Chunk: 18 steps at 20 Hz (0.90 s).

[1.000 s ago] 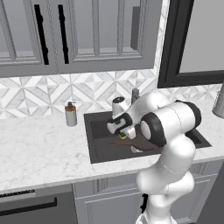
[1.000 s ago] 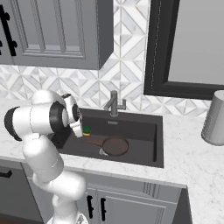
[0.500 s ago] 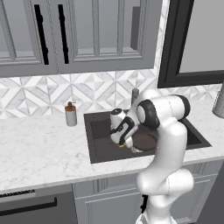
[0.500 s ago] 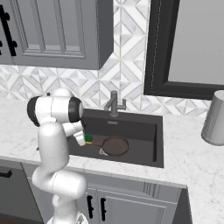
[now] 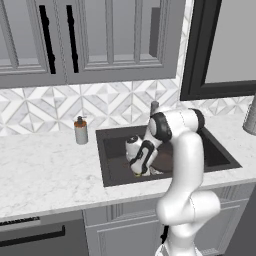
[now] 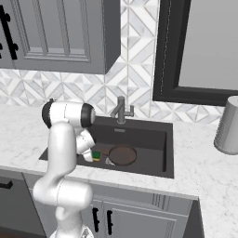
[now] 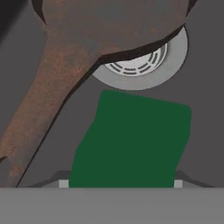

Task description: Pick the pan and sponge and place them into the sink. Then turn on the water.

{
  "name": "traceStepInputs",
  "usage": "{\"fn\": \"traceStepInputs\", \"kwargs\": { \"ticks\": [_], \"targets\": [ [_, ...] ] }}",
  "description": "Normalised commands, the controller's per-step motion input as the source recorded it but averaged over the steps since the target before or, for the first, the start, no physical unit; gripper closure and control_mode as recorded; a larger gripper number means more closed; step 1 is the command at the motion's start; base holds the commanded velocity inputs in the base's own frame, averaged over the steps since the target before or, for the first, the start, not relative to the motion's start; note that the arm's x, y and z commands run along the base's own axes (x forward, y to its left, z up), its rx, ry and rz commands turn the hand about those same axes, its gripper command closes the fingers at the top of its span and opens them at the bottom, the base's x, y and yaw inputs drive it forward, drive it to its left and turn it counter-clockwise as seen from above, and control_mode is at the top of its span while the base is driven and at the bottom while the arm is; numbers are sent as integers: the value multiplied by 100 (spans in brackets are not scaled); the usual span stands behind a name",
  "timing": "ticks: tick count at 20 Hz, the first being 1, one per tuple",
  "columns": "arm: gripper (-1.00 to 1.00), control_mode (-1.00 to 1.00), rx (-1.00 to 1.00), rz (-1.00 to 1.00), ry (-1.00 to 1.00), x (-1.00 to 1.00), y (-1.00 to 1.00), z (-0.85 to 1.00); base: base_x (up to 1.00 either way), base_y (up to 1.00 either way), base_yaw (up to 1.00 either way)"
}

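The sponge (image 7: 131, 140) shows its green top in the hand view, just above the sink's dark floor and below the round metal drain (image 7: 144, 65). My gripper (image 7: 120, 183) is shut on the sponge, with a fingertip at each side of it. The brown pan (image 7: 87, 26) lies in the sink, its long handle running down the left of the hand view. From the right base view, the gripper (image 6: 93, 155) holds the sponge (image 6: 96, 155) low in the sink (image 6: 148, 139), left of the pan (image 6: 122, 155). In the left base view the gripper (image 5: 137, 170) sits deep in the basin (image 5: 107, 165).
The grey faucet (image 6: 121, 109) stands at the sink's back rim with no stream from it. A soap dispenser (image 5: 80, 131) stands on the counter left of the sink. A grey canister (image 6: 228, 125) stands on the counter at the far right.
The arm has swung down and lowered the gripper with the sponge from above the sink's left part to near the basin floor beside the pan.
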Motion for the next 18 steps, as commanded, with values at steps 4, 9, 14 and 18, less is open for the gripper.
{"fn": "traceStepInputs", "kwargs": {
  "ticks": [4, 9, 14, 18],
  "targets": [
    [100, -100, 0, 0, 0, 30, 0, -53, 0, 0, 0],
    [100, -100, 0, 0, 0, 30, 0, -30, 0, 0, 0],
    [-100, -100, 0, 0, -3, 24, 0, -11, 0, 0, 0],
    [-100, -100, 0, 0, -19, 1, 0, 0, 0, 0, 0]
  ]
}}
